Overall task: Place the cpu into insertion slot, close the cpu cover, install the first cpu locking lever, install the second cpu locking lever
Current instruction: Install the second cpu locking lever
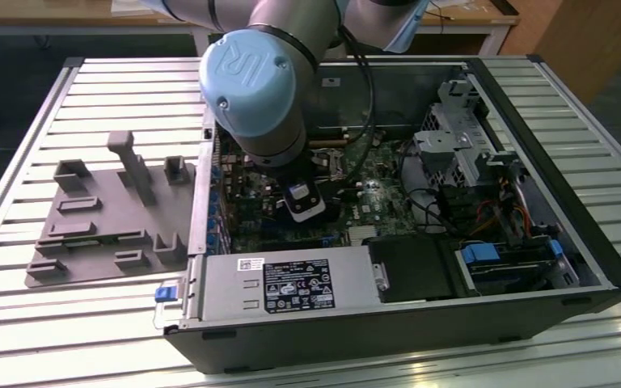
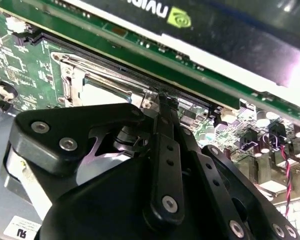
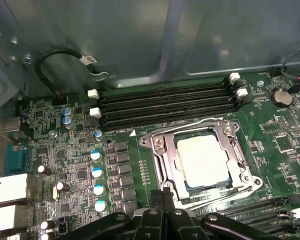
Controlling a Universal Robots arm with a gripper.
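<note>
The cpu (image 3: 204,160) sat seated in the insertion slot (image 3: 182,187) on the green board (image 3: 65,160), its pale square top showing through the cut-out. The cpu cover (image 3: 160,155) lay down flat around it, a silvery frame on all four sides. Whether the locking levers were latched could not be told; a thin bright rod (image 3: 210,202) ran along the slot's edge nearest the pincer.

The pincer (image 3: 163,197) stood just beside that near edge of the slot, fingertips pressed together into one narrow dark tip with nothing seen between them. The slot lay ahead and to the right of the tip in the first wrist view, toward the memory slots (image 3: 165,102). In the second wrist view the closed tip (image 2: 162,102) reached the slot's frame (image 2: 97,75) at its corner, touching or very nearly so.

In the exterior view the arm (image 1: 255,89) came down into the open computer case (image 1: 526,105), which lay on its side on a slatted metal counter (image 1: 62,323). A grey fixture tray (image 1: 106,234) rested on the counter, just beside the case on the exterior view's left. Room near the slot was tight: a large black card (image 2: 230,35) stood close beyond it.
</note>
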